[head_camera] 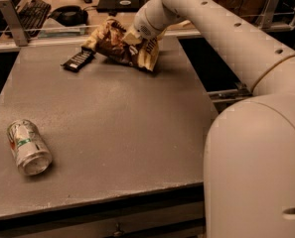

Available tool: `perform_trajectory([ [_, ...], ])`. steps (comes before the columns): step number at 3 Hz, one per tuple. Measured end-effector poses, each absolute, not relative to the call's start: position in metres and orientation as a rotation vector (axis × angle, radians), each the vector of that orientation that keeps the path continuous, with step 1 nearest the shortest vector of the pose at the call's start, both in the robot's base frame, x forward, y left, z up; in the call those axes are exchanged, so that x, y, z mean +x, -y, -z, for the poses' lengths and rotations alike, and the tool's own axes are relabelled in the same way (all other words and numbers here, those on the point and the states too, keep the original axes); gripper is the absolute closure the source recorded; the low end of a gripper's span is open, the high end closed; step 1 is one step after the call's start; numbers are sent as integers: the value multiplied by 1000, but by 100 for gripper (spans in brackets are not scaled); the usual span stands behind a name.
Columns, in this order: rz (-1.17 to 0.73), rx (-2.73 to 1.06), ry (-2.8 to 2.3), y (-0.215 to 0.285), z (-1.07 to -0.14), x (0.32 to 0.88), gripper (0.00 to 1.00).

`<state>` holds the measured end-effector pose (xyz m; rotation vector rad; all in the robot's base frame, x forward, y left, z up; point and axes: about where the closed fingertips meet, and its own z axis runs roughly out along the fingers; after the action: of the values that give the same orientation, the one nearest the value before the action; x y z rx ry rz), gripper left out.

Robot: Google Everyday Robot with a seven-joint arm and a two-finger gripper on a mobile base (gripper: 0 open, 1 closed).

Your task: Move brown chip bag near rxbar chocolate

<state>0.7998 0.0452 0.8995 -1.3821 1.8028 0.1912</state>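
The brown chip bag [111, 42] lies crumpled at the far edge of the grey table [122, 133], brown with cream-yellow edges. The rxbar chocolate [78, 60], a small flat black bar with white text, lies just left of the bag with no gap between them. My gripper [135, 37] is at the bag's right upper side, mostly hidden behind the white wrist, and it touches the bag. My arm reaches in from the right across the table's far right corner.
A crushed silver can [29, 148] lies on its side at the near left of the table. Behind the table's far edge are a keyboard [32, 10], a dark round object [67, 15] and a metal rail post [10, 21]. My white base fills the lower right.
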Motion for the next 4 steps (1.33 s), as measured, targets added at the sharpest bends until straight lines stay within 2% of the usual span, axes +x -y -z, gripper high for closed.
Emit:
perform_trajectory([
  [1,-199,-1382,-1743,-47,-921,794,20],
  [2,-210,-1369,-1677,-46,-947,787,0],
  [3,-243,-1325,-1582,-29,-980,772,0],
  [4,-291,-1275,-1500,13,-993,747,0],
])
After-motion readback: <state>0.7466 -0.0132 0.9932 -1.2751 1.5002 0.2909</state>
